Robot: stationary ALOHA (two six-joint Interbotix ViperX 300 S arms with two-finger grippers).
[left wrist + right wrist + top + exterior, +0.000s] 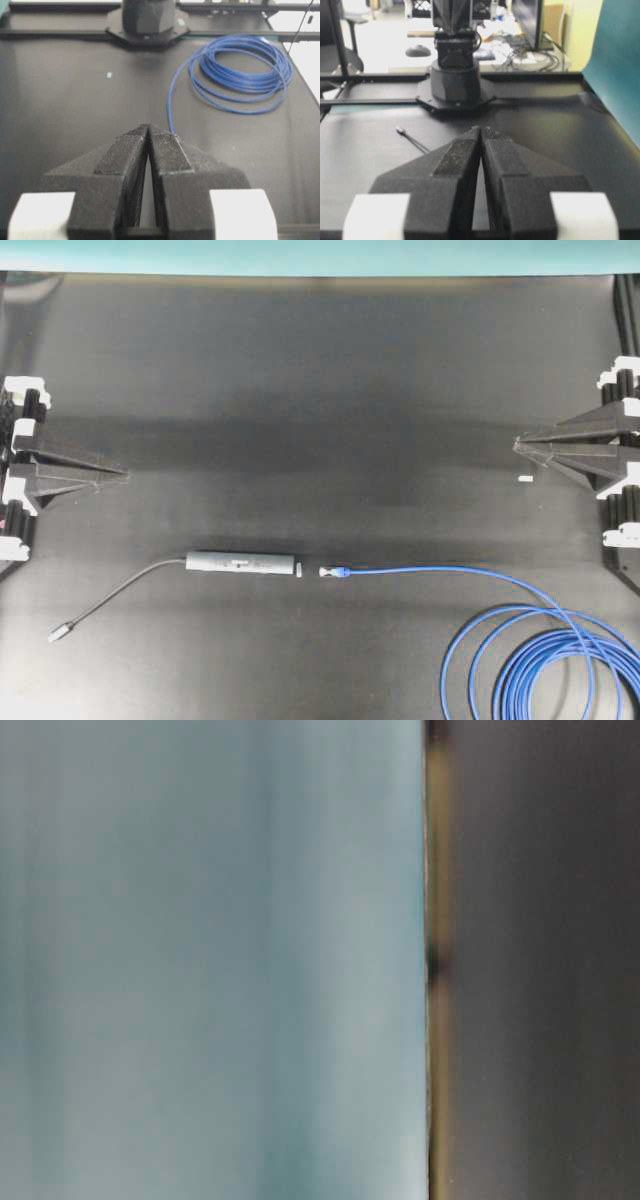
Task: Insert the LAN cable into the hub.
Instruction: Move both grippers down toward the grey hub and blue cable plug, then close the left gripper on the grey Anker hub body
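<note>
The hub [240,562] is a slim dark-grey bar lying flat on the black table, its thin grey cord running left to a small silver plug [60,633]. The bright-blue LAN cable [520,660] lies coiled at the lower right, and its blue-booted plug [333,571] rests just right of the hub's end, a small gap apart. The coil also shows in the left wrist view [240,75]. My left gripper [125,475] is shut and empty at the left edge. My right gripper [517,445] is shut and empty at the right edge. Both are far from hub and plug.
A small white scrap [524,479] lies on the table near the right gripper. The opposite arm's base [148,20] stands at the far table edge in each wrist view. The grey cord's silver plug shows in the right wrist view [400,131]. The table-level view is a blur.
</note>
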